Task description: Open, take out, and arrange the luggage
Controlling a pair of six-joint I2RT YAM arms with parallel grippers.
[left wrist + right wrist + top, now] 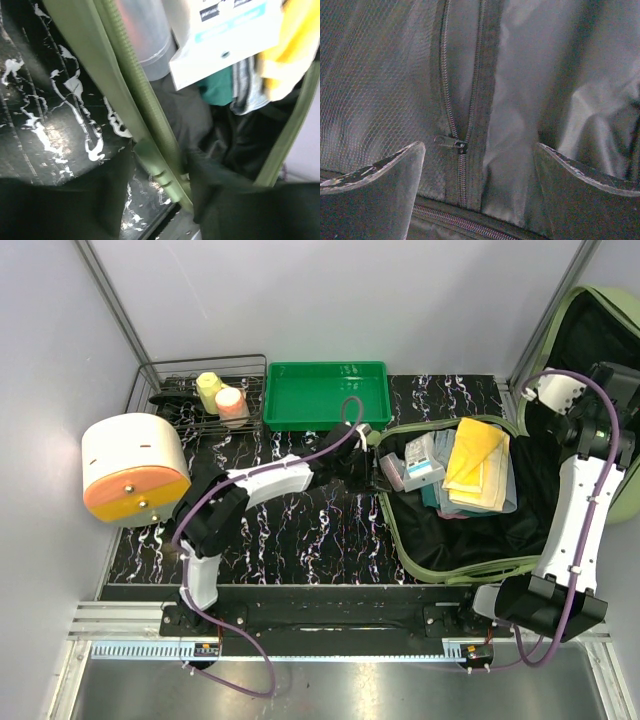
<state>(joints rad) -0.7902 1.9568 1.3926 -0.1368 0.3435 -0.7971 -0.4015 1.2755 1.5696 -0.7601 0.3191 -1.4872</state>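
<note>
Two hands at the luggage (460, 570): left hand (160, 160) straddles its rim, fingertips (75, 200) blurred, can't tell if clamped; right hand (479, 147) spread wide, empty, facing the lid lining's zipper (461, 180).

Black marble-pattern tabletop (300, 530); pale grey walls (350, 300) around; aluminium rail (120, 618) along near edge; even light.

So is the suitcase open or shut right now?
Open. The luggage has its lid swung up at the right; a yellow cloth and white box lie exposed inside.
</note>
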